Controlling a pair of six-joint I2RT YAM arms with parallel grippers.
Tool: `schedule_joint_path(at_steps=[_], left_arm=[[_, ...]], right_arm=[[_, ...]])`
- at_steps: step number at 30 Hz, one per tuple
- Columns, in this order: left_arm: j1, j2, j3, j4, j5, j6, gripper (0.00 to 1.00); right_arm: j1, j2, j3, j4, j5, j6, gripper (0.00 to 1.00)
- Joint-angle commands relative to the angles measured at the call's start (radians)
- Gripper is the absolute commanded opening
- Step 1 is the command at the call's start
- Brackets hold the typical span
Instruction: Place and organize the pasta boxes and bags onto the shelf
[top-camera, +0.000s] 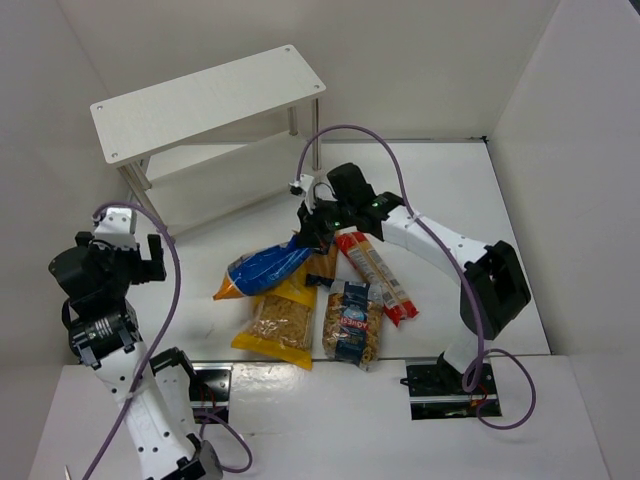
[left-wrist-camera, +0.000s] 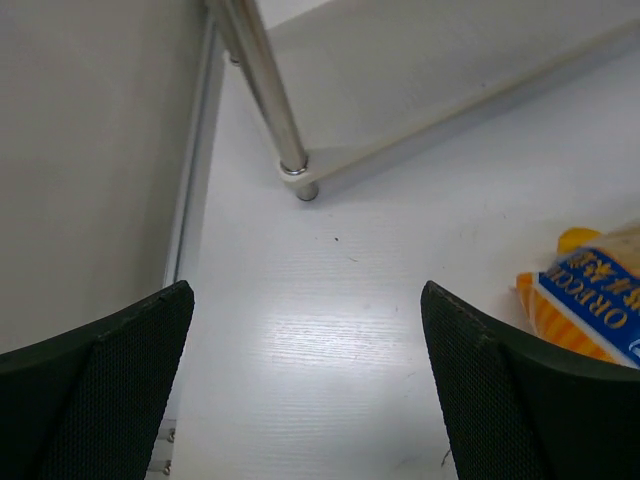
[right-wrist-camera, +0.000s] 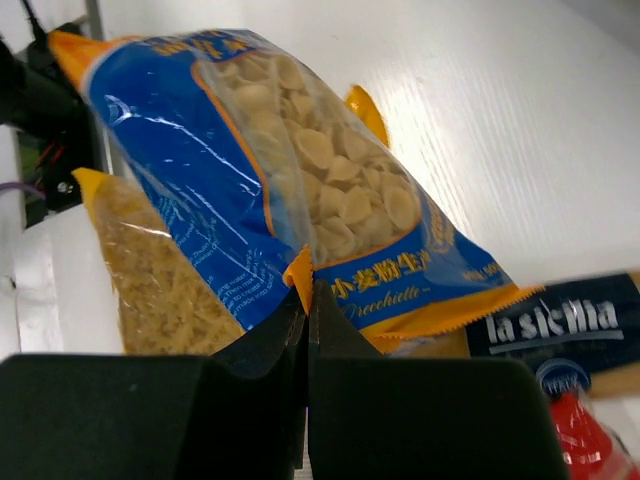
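Observation:
My right gripper (top-camera: 308, 238) is shut on the orange end seam of the blue bag (top-camera: 262, 268) and holds that end up; its far end rests by the yellow windowed bag (top-camera: 278, 325). In the right wrist view the pinched blue bag (right-wrist-camera: 300, 190) fills the frame above my gripper (right-wrist-camera: 308, 300). The clear blue-labelled bag (top-camera: 353, 322), the long red pack (top-camera: 378, 275) and the navy-tan box (top-camera: 322, 266) lie beside it. The white shelf (top-camera: 205, 100) stands at the back left. My left gripper (top-camera: 140, 258) is open and empty over bare table (left-wrist-camera: 310, 390).
White walls enclose the table on the left, back and right. A shelf leg (left-wrist-camera: 268, 90) and the lower shelf board (left-wrist-camera: 420, 80) are ahead of my left gripper. The right arm's purple cable (top-camera: 350, 135) arcs over the table.

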Motion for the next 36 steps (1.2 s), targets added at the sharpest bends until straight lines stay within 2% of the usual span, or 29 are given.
schedule_joint_path(at_steps=[1, 7, 11, 15, 18, 21, 23, 26, 29, 32, 36], left_arm=[[-0.002, 0.04, 0.063, -0.055, 0.188, 0.121, 1.0], [-0.025, 0.063, 0.087, -0.117, 0.39, 0.303, 1.0], [-0.077, 0.113, 0.097, -0.117, 0.466, 0.33, 1.0], [-0.148, 0.211, 0.097, -0.117, 0.484, 0.339, 1.0], [-0.224, 0.297, 0.097, -0.063, 0.411, 0.276, 1.0], [-0.393, 0.397, 0.124, 0.001, 0.289, 0.178, 1.0], [-0.465, 0.484, 0.144, 0.038, 0.213, 0.113, 1.0], [-0.596, 0.576, 0.178, 0.072, 0.117, 0.071, 0.95], [-0.668, 0.586, 0.178, 0.159, 0.08, 0.058, 0.95], [-0.68, 0.574, 0.134, 0.254, 0.07, 0.048, 0.99], [-0.68, 0.586, 0.091, 0.323, 0.084, 0.061, 0.99]], right_arm=[[-0.091, -0.059, -0.019, 0.017, 0.091, 0.039, 0.0], [-0.219, -0.02, -0.005, -0.022, 0.011, 0.09, 0.0], [-0.219, -0.02, -0.023, -0.032, -0.011, 0.09, 0.0], [-0.209, -0.021, -0.023, -0.041, -0.021, 0.071, 0.0], [-0.19, -0.02, -0.034, -0.041, -0.021, 0.062, 0.0], [-0.19, -0.02, -0.034, -0.041, -0.011, 0.062, 0.0], [-0.19, -0.02, -0.034, -0.041, -0.001, 0.053, 0.0], [-0.19, -0.03, -0.045, -0.041, -0.001, 0.044, 0.0], [-0.19, -0.04, -0.054, -0.041, -0.001, 0.035, 0.0], [-0.19, -0.059, -0.074, -0.041, -0.01, 0.016, 0.0], [-0.19, -0.079, -0.095, -0.05, -0.076, -0.023, 0.0]])
